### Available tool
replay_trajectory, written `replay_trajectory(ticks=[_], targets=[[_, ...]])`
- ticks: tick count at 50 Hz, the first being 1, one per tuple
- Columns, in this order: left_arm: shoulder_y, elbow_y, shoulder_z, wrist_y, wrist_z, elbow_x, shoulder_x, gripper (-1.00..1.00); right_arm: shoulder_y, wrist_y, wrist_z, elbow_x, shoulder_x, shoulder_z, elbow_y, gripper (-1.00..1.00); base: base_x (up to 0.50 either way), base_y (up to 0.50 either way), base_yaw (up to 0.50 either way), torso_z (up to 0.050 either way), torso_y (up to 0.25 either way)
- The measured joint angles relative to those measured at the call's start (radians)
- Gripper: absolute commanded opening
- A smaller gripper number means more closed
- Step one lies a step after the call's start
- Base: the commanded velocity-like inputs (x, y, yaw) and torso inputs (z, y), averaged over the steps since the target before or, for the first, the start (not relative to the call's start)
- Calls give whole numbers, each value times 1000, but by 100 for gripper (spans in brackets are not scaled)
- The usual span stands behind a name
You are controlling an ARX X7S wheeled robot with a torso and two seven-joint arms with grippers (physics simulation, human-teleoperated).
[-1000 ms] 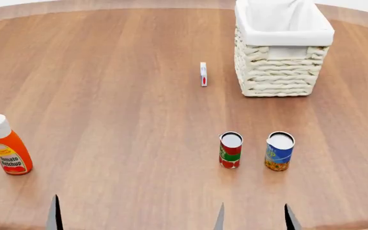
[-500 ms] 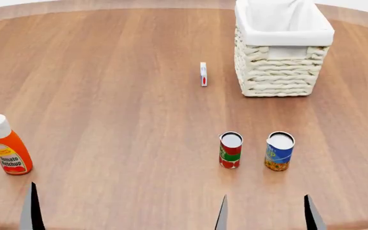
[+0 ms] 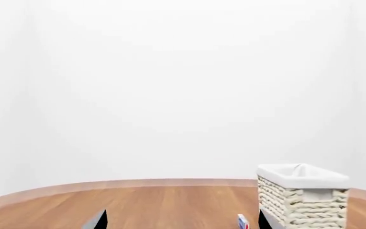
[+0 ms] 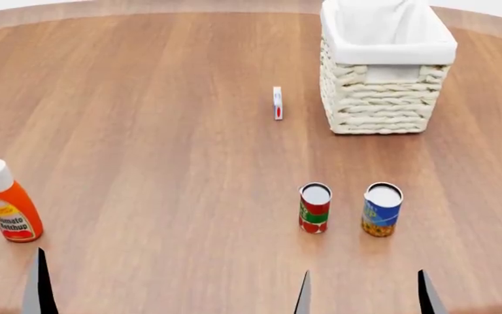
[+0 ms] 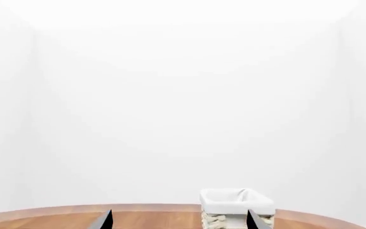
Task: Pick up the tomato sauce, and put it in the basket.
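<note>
A: Where is the tomato sauce [image 4: 315,208] sitting right now?

B: It is standing upright on the table [image 4: 164,144], just beside the blue-and-yellow can [image 4: 381,209], on that can's left and apart from it. The basket [image 4: 384,65] is standing well beyond the tomato sauce, farther from you and a little to the right.

A: Which arm are you bringing to it?

B: I judge the right one. Your right gripper [image 4: 363,296] is showing two fingertips at the near edge of the head view, and the tomato sauce is lying straight ahead of the left of those tips, so the gap is sitting slightly right of it. Your left gripper [image 4: 38,288] is hanging well to the left, near the ketchup bottle [image 4: 8,209].

A: And the jaws?

B: The right pair is spread wide and holding nothing. Of the left only one tip is showing there, but its wrist camera is showing two tips apart, with nothing between.

A: The can's axis?

B: Vertical, so you are wanting a level approach from the near side, shifted left.
</note>
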Motion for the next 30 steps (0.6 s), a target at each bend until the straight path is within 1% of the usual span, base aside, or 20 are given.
replay_trajectory(ticks=[30], targets=[[0,-2,17,1,-31,-5,-23,100,5,-1,27,9,24,-20,7,100,83,0,0,0,0]])
